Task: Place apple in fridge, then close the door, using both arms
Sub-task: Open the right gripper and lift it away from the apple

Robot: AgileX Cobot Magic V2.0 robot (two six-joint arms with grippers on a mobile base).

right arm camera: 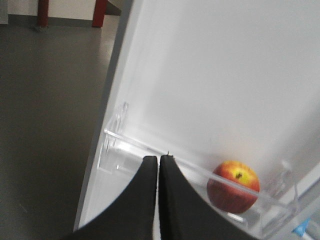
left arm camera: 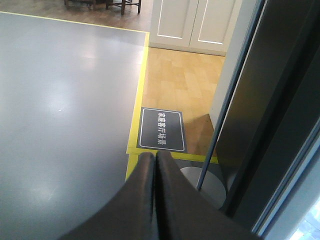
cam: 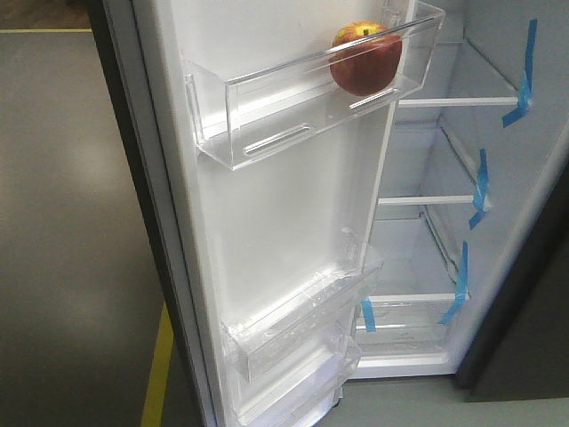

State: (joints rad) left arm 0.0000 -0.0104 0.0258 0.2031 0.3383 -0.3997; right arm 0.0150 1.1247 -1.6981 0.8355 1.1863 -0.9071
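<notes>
The red apple (cam: 365,59) with a yellow top sits in the upper clear bin (cam: 267,107) on the white inner face of the open door (cam: 267,222). In the right wrist view the apple (right arm camera: 233,186) lies in that bin to the right of my right gripper (right arm camera: 158,159), which is shut and empty. The fridge (cam: 427,231) stands open with white shelves and blue tape strips. My left gripper (left arm camera: 154,155) is shut on nothing, beside the door's dark outer face (left arm camera: 265,125). Neither gripper shows in the front view.
Grey floor (cam: 62,222) with a yellow line (cam: 158,374) lies left of the door. A dark floor sign (left arm camera: 161,129), wood flooring and white cabinets (left arm camera: 195,25) sit beyond the door's edge. Lower clear door bins (cam: 302,329) hang under the apple's bin.
</notes>
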